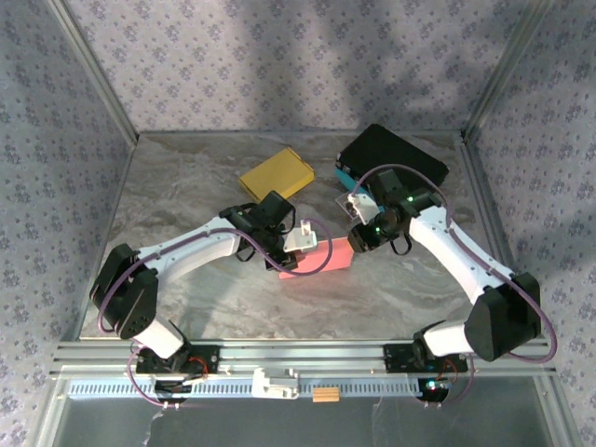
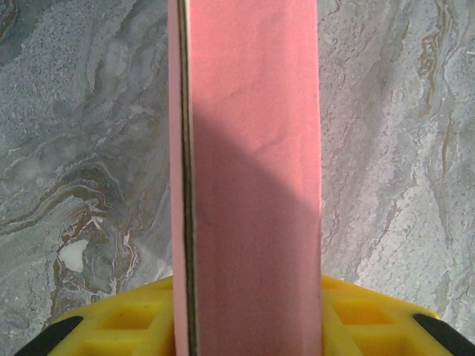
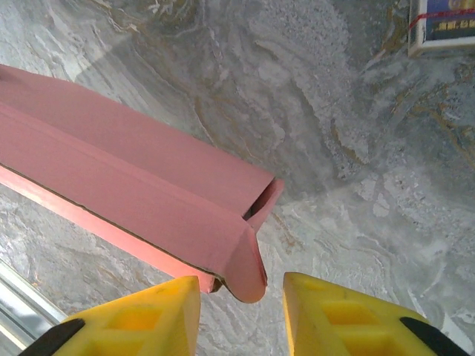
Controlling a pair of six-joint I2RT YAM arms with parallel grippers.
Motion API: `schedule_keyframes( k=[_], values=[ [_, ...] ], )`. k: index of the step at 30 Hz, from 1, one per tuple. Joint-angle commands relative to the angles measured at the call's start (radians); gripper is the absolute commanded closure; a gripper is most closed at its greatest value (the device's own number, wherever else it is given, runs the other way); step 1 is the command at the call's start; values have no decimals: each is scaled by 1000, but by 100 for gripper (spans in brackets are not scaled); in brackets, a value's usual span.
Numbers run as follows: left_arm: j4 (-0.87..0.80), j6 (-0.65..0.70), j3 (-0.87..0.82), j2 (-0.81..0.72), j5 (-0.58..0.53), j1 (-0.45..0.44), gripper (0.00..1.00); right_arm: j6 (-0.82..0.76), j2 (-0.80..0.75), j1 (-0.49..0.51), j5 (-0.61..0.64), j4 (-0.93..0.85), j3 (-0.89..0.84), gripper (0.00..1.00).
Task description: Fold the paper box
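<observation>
Box (image 1: pixel 321 261): pink, partly folded, just below centre of the overhead view, long axis left to right over the counter (image 1: pixel 186 279). I cannot tell if it rests on the counter or is lifted. It is not yet squared up and the end flap is loose.

Left claw (image 2: pixel 249 330): pinching the box across its width. In the wrist view the box runs from bottom centre straight to the top edge, with my yellow fingers (image 2: pixel 111 330) against both sides. A folded seam shows along its left side.

Right claw (image 3: pixel 241 311): spread, pinching nothing. In the wrist view the box enters from the left edge and slopes down to lower centre. Its open end, with a curled flap tip, hangs in the gap between my fingers, nearer the left one. I cannot tell if they touch.

Step in hand, my reading: work the end flap while the left claw anchors the body.
- Hold the left pinch firm and level so the box does not swing.
- Take the flap near its crease, not the curled tip.
- Push along the crease so the card bends there, not mid-panel.

Risk: the soft card buckles, or the box slides through the left pinch.

Yellow box (image 1: pixel 277 173) and black box (image 1: pixel 393 158) sit at upper centre and upper right, well apart from the work.
</observation>
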Motion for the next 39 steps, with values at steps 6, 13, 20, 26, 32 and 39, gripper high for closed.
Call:
schedule_keyframes(
  k=[6, 13, 20, 26, 32, 39],
  values=[
    [-38, 13, 40, 12, 37, 8, 62, -11, 7, 5, 10, 3, 18, 68],
    [-37, 15, 39, 11, 40, 7, 62, -7, 22, 5, 20, 6, 32, 72],
    [-37, 16, 40, 11, 42, 7, 62, -2, 19, 6, 21, 9, 32, 74],
    [-37, 17, 41, 13, 43, 8, 62, -1, 19, 7, 26, -2, 86, 69],
    [-38, 15, 41, 15, 46, 8, 62, -6, 34, 5, 15, -3, 72, 72],
    [-39, 15, 41, 15, 46, 7, 62, -3, 39, 5, 22, 4, 59, 73]
  ],
)
